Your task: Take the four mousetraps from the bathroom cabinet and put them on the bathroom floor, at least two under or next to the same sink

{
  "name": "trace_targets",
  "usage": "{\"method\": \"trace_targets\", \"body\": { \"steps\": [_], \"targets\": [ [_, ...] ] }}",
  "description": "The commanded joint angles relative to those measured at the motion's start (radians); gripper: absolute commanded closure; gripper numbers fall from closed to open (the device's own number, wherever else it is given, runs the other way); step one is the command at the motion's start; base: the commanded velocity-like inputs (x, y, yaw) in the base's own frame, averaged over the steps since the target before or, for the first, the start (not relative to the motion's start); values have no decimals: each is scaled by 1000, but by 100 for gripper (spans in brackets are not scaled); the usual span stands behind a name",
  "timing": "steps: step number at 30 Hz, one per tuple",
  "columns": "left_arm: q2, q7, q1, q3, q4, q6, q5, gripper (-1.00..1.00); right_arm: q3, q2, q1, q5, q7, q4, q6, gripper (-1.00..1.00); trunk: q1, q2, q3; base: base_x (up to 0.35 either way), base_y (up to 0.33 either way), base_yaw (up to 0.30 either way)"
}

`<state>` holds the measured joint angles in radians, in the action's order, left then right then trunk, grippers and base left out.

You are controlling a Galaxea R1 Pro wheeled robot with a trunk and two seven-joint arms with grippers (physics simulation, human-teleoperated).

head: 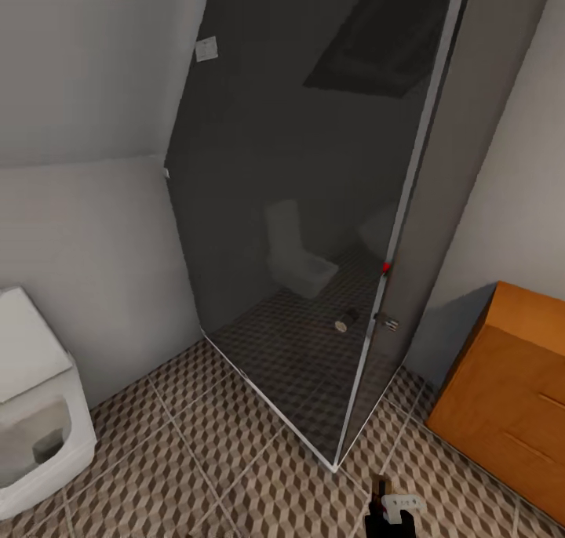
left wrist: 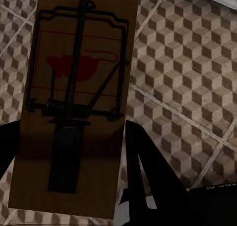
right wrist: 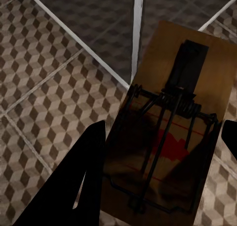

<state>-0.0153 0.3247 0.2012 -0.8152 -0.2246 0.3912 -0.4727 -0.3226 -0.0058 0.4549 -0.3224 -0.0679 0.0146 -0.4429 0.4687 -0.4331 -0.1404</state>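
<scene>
Head view: smoky dark glass shower enclosure (head: 314,232) with thin pale metal frame edges meeting at a corner on the floor. Glass is glossy and reflects a pale toilet shape. Bathroom floor (head: 196,467) of square tiles printed with a brown, beige and white cube pattern, pale grout lines between them. Orange-brown wooden cabinet (head: 510,397) at the right edge, smooth flat fronts, slim bar handles; drawers look shut. White glossy toilet (head: 31,420) at the left edge against a plain grey wall. A dark gripper part shows at the bottom edge of this view; which arm it belongs to I cannot tell.

Left wrist view: left gripper (left wrist: 71,152), black matte fingers either side of a flat rectangular brown wooden mousetrap (left wrist: 79,87) with black wire bar, coiled spring and a red mouse print. Fingers closed in on its long edges, trap held above the tiled floor.

Right wrist view: right gripper (right wrist: 163,161), black tapered fingers flanking a second brown wooden mousetrap (right wrist: 173,132), same wire and spring, red print. Fingers clamp its sides; held over tiles near the shower frame corner.
</scene>
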Motion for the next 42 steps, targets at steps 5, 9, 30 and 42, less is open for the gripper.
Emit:
{"method": "trace_targets", "body": {
  "steps": [5,9,30,42],
  "targets": [
    [0,8,1,-9,1,2,-1,100,-3,0,1,-10,-7,-1,-4,100,0,-2,-2,0,0,262],
    [0,8,1,-9,1,2,-1,100,-3,0,1,-10,-7,-1,-3,100,0,-2,-2,0,0,262],
    [0,8,1,-9,1,2,-1,100,-3,0,1,-10,-7,-1,-3,100,0,-2,-2,0,0,262],
    [0,8,1,-9,1,2,-1,100,-3,0,1,-10,-7,-1,-3,100,0,-2,-2,0,0,262]
  ]
}}
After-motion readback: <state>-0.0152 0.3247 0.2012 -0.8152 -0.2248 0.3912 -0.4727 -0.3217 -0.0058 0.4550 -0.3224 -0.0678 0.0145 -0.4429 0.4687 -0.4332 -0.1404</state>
